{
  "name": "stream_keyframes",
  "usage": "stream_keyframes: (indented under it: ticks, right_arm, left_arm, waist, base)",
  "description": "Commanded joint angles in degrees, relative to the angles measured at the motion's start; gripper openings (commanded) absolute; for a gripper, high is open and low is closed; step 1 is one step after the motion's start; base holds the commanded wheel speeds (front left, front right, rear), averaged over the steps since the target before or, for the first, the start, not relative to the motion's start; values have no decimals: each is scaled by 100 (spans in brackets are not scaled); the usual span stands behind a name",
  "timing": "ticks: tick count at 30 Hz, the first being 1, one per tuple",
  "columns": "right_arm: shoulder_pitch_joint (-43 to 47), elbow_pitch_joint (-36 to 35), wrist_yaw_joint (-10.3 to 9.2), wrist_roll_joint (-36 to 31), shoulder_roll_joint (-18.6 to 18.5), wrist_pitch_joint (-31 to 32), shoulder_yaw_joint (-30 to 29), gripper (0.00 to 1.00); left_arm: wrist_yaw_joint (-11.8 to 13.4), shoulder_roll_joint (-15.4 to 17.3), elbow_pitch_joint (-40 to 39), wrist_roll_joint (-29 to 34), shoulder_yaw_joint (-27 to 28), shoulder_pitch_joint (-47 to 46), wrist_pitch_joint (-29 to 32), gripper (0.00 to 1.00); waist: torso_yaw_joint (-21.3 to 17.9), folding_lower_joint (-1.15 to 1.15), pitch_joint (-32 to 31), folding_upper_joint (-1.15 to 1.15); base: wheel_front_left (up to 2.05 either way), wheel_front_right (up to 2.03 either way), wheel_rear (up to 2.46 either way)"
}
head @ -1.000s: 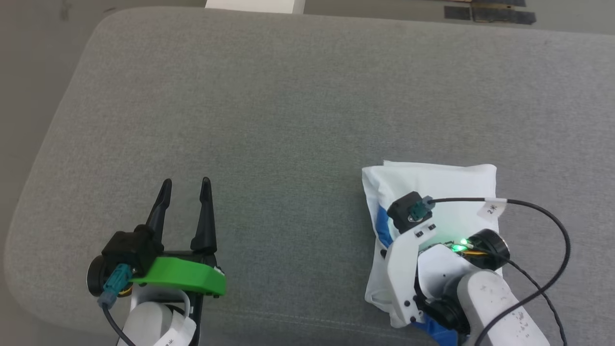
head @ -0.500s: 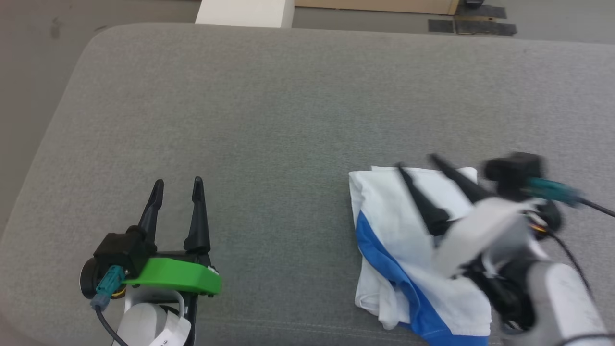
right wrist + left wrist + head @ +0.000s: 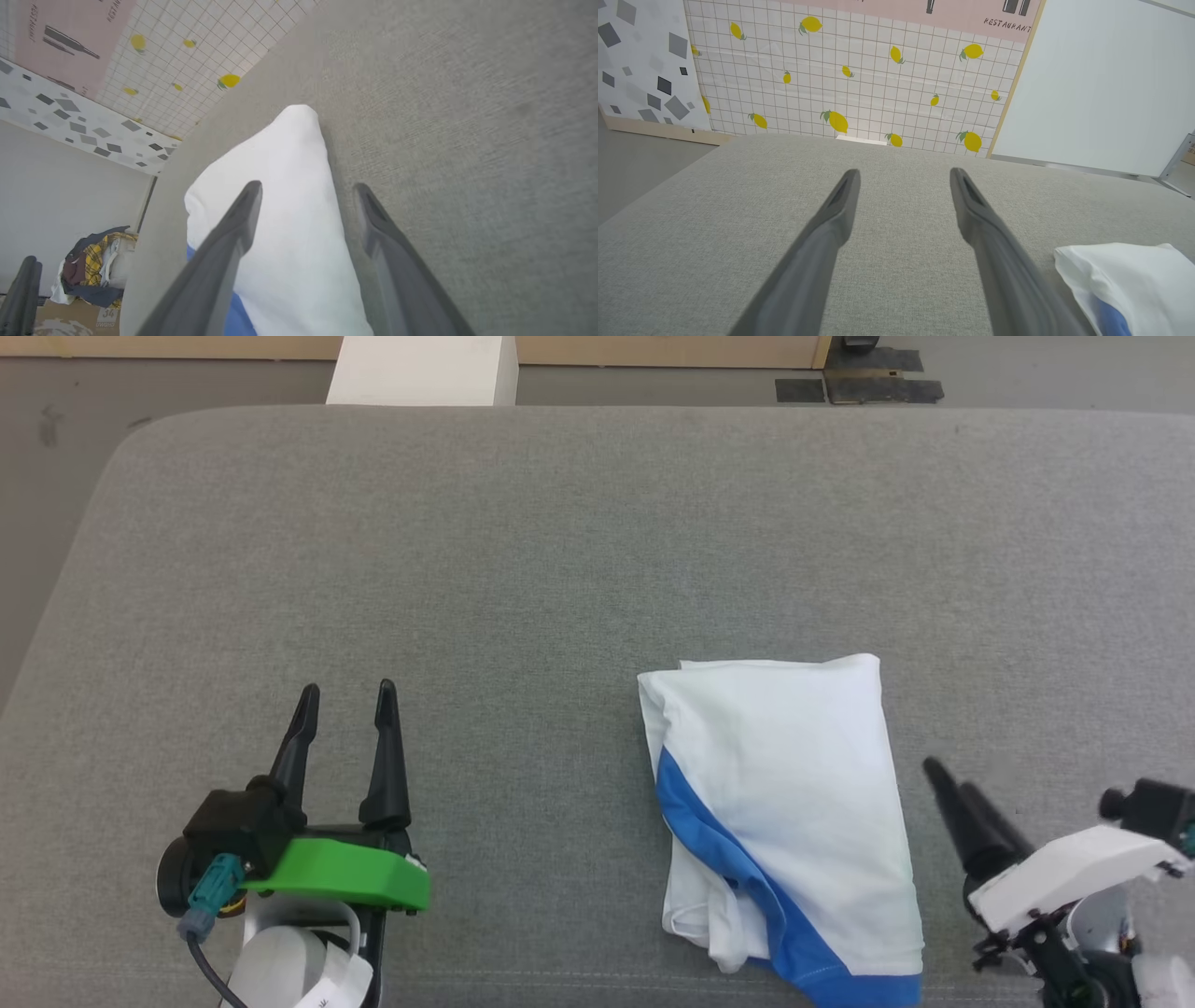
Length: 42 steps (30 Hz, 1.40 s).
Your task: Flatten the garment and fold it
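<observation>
One garment (image 3: 780,812) is seen folded into a white packet with a diagonal blue band, laid on the grey bench (image 3: 560,541) right of centre, near the front edge. Its lower blue end is cut off by the frame. Two hands are counted: right hand (image 3: 945,777) just beside it, fingers spread, nothing held, wrist partly cropped; left hand (image 3: 345,691) well apart, spread, empty.

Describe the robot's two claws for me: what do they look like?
Both end in two long, tapering black fingers. The left gripper sits on a bright green bracket with a teal plug and black cable; the right gripper has a white bracket.
</observation>
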Motion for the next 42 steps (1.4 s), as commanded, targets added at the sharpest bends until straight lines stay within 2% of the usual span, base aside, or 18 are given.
stream_keyframes:
  ticks: [1, 9, 15, 16, 17, 18, 23, 27, 34, 35, 39, 42]
  right_arm:
    - [-115, 175, -6, 86, 9, 100, 3, 100]
    - [-625, 1200, -6, 597, 9, 729, 194, 100]
    - [-912, 1877, -6, 575, 9, 1260, 384, 100]
    - [-939, 1926, -6, 537, 9, 1327, 415, 89]
    - [-969, 1953, -6, 480, 9, 1388, 453, 38]
    - [-1016, 1934, -6, 255, 9, 1500, 521, 0]
    - [-1082, 1541, -6, -826, -4, 1590, 496, 0]
    - [-1278, 1076, -6, -1599, -101, 1816, 567, 0]
    - [-1871, 634, -6, -2442, -696, 2259, 810, 0]
    - [-2060, 648, -6, -2620, -950, 2285, 899, 0]
    - [-2482, 914, -6, -2666, -1227, 2234, 791, 0]
    - [-2805, 1158, -6, -2952, -1567, 2043, 828, 0]
  left_arm:
    - [10, -16, -11, 44, -23, 12, -26, 100]
    - [-22, -16, 36, 37, -71, -12, -26, 100]
    - [-29, -16, 61, 27, -91, -5, -26, 100]
    - [-28, -16, 64, 25, -94, -1, -26, 100]
    - [-25, -16, 69, 24, -96, 6, -26, 100]
    - [-16, -16, 64, 20, -83, 31, -26, 100]
    - [-11, -16, 27, 45, -36, 61, -26, 100]
    - [-33, -16, -42, 103, 30, 47, -26, 100]
    - [-98, -9, -237, 273, 32, -218, -26, 100]
    - [-119, 6, -293, 343, 5, -325, -26, 100]
    - [-150, 79, -453, 453, -11, -527, -26, 100]
    - [-174, 178, -562, 545, -58, -664, -26, 100]
  waist:
    - [23, 0, 22, 0]
    - [186, 0, 88, 0]
    - [275, 0, 89, 0]
    - [281, 0, 85, 0]
    - [284, 0, 77, 0]
    - [261, 0, 63, 0]
    - [57, 0, 78, 0]
    - [-274, 0, 188, 0]
    - [-1016, 0, 646, 0]
    - [-1223, 0, 796, 0]
    - [-1628, 0, 1171, 0]
    - [-1835, 0, 1440, 0]
  base:
    - [0, 0, 0]
    - [0, 0, 0]
    - [0, 0, 0]
    - [0, 0, 0]
    - [0, 0, 0]
    - [0, 0, 0]
    - [0, 0, 0]
    - [0, 0, 0]
    - [0, 0, 0]
    - [0, 0, 0]
    - [0, 0, 0]
    - [0, 0, 0]
